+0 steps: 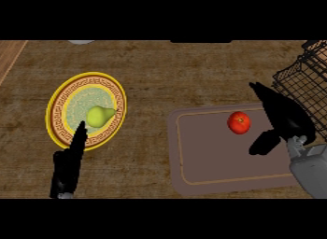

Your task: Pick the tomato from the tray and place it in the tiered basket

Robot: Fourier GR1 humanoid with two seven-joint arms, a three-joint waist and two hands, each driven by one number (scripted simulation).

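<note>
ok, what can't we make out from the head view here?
- Tiered basket: cut off by the right edge, so its tiers and inside are only partly visible.
- Plate: its lower left rim is hidden behind the left hand.
- Tray: its right end is covered by the right hand and forearm.
- Pale object at the counter's far edge: cut off at the top, unidentifiable.

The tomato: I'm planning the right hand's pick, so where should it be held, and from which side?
Grip the tomato across its round middle, coming from its right, where the open right hand already is. It sits alone on the flat tray, nothing crowding it, so thumb and fingers could probably close on opposite sides.
</note>
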